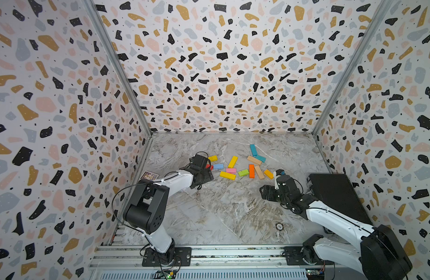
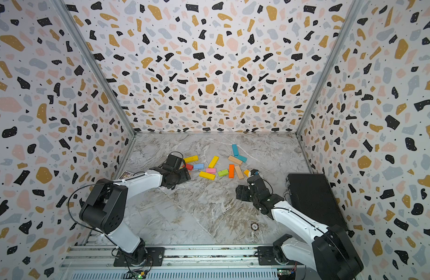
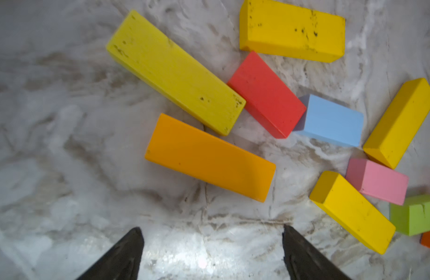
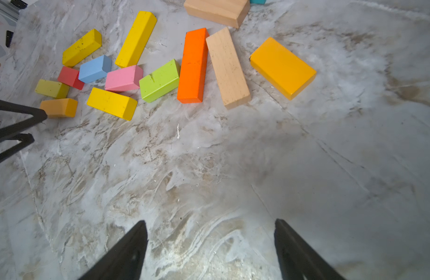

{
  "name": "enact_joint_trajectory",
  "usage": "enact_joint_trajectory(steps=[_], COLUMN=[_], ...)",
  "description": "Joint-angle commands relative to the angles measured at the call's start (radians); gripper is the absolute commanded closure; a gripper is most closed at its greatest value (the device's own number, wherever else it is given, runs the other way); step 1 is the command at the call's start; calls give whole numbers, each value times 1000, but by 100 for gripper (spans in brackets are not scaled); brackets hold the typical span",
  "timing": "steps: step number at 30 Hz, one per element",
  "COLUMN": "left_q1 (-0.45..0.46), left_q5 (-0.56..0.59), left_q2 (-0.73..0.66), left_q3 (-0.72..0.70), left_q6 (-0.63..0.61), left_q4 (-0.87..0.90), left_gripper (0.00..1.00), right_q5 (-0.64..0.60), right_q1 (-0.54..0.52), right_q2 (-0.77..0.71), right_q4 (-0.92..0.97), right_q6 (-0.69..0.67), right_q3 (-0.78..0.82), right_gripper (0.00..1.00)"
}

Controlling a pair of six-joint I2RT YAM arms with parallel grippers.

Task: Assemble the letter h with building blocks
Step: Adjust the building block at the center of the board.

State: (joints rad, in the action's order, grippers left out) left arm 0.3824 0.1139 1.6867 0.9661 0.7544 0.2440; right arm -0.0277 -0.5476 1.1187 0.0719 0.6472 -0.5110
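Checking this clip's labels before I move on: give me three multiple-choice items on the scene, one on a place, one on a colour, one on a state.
1. The pink block lies:
A. on a black case
B. stacked on a teal block
C. next to the light green block

2. The long bar lying alongside a tan bar is:
A. blue
B. orange
C. red

3. The left gripper and right gripper are:
A. both open and empty
B. both shut on blocks
C. left shut, right open

Answers:
1. C, the two sit side by side in the right wrist view.
2. B, its faces are bright orange.
3. A, each wrist view shows parted fingertips with only the marble tabletop between them.
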Motion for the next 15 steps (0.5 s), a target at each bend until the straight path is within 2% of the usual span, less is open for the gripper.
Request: enact_joint_trajectory(steps=[1,5,15], left_q1=[-2,0,42], left_q5=[104,163,224], left_q2=[31,57,162], left_q3=[55,97,226], left_q6=[55,114,261], left_q4=[16,62,181], left_gripper=[11,11,14], right_q5=[-22,-29,-26], right_q1=[-5,-5,-5], right_q2=[-13,-11,-11], right_q4=[-15,-23,-23], right_q6=[-1,2,8], right_q3=[9,19,24], right_gripper=[16,16,16])
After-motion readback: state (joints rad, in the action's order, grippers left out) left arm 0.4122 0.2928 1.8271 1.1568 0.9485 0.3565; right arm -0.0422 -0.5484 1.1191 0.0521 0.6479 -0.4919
